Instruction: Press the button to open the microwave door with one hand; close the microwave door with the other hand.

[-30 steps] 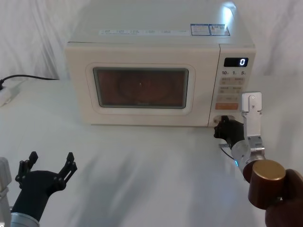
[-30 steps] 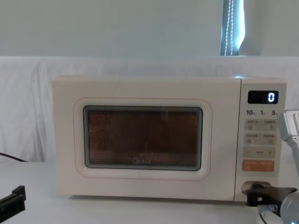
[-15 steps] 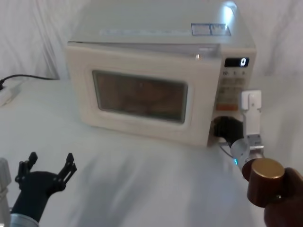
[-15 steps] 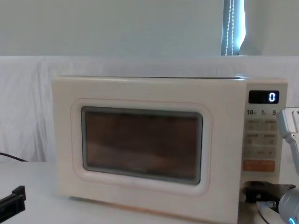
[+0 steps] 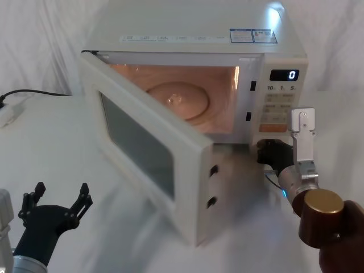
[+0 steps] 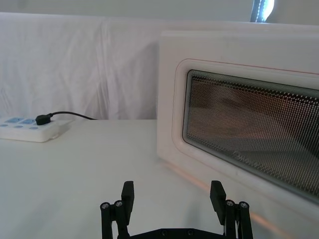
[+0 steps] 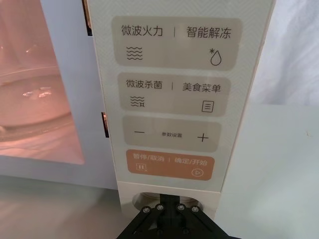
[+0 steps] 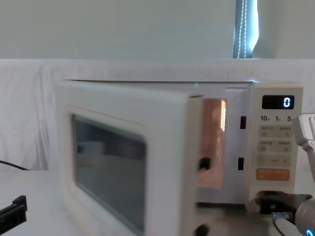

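The microwave door [image 5: 149, 152] stands swung wide open, its free edge left of the right gripper [image 5: 267, 153], whose tip touches the button [image 7: 167, 200]; its jaws are shut. The left gripper [image 5: 58, 200], fingers spread, hovers near the door.

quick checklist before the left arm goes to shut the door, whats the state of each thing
1. The microwave door is swung open: ok.
2. The left gripper is open, low on the table, apart from the door: ok.
3. The right gripper is pulled back off the button recess: not ok, it sits right at it.
4. Path between the left gripper and the door's outer face: ok, bare table.
5. The power strip and its cable lie off to the side: ok.
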